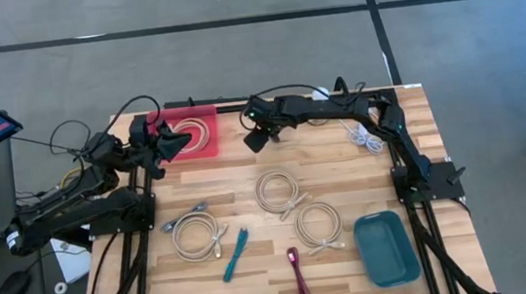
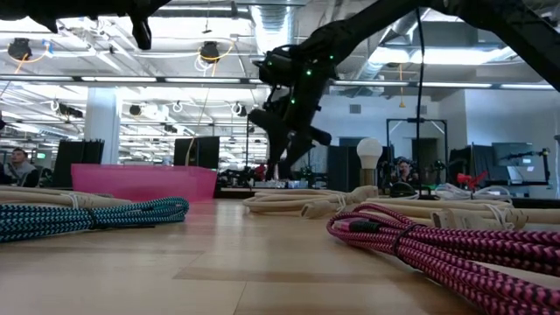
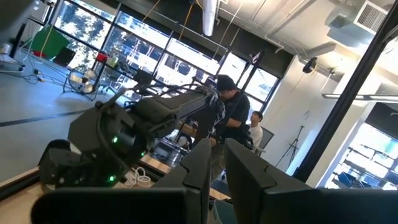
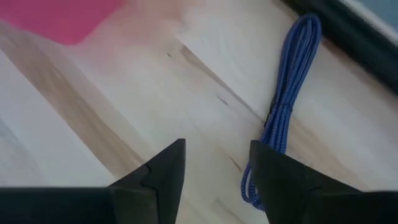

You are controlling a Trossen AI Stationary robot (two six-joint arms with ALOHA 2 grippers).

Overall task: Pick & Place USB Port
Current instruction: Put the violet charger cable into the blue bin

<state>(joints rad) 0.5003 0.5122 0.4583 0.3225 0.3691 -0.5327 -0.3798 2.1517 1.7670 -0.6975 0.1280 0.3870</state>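
Two braided coils lie near you; your right gripper (image 4: 214, 165) hovers open beside the blue cable (image 4: 283, 112), left gripper (image 3: 214, 165) nearly closed, empty.

A white coiled USB cable (image 1: 198, 132) is lying inside the pink tray (image 1: 212, 144), which is sitting at the tabletop's far edge near its left corner. A blue bundled cable (image 4: 283, 109) is lying on bare wood near that far edge, by the pink tray. A white loose cable (image 1: 366, 137) is resting near the far right corner. Three beige coils are lying around the middle: one (image 1: 278, 190), one (image 1: 321, 225) toward the teal bin (image 1: 385, 249), one (image 1: 197, 234) toward the left edge. A teal braided cable (image 1: 235, 254) and a magenta braided cable (image 1: 298, 274) are lying near the near edge.
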